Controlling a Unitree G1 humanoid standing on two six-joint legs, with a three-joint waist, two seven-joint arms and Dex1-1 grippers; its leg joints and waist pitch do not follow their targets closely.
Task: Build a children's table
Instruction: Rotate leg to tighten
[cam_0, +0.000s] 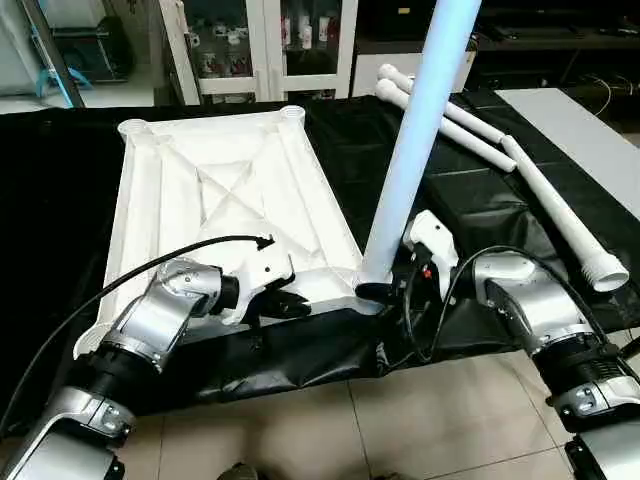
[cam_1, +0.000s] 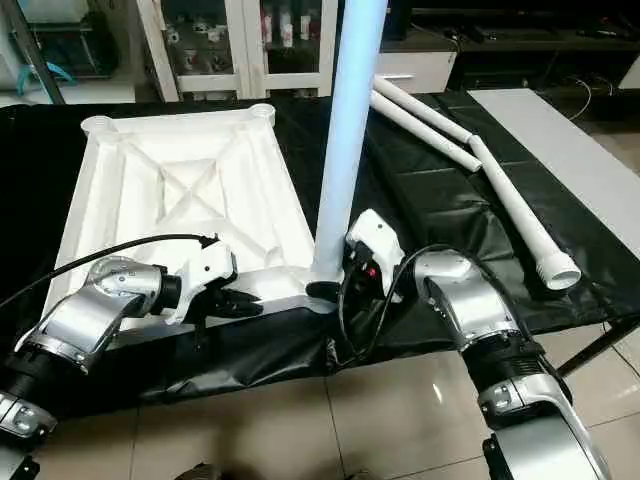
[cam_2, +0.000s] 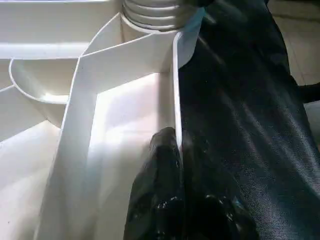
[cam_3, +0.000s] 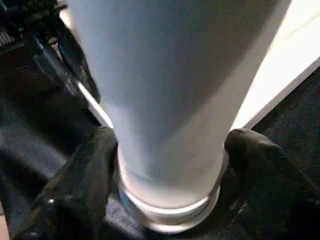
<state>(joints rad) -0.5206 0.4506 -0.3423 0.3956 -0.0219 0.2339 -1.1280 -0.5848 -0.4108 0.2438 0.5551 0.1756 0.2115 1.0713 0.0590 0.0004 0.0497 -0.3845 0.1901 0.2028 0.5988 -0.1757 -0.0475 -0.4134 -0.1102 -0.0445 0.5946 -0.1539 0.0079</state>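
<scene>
Black-covered table (cam_0: 480, 200), tabletop (cam_0: 215, 190) near edge pinched by left fingers (cam_2: 165, 200), right fingers (cam_3: 85, 185) flanking upright leg (cam_0: 415, 150)

Glossy white plastic tabletop (cam_0: 225, 190), black cloth (cam_0: 470, 200)

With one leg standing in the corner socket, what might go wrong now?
1. The upright leg looks slightly tilted; if the right pincer around its base lets go, it may topple.
2. The left pincer pinches only the tabletop rim; it may slip.
3. The tabletop corner lies near the edge of the black table.
</scene>
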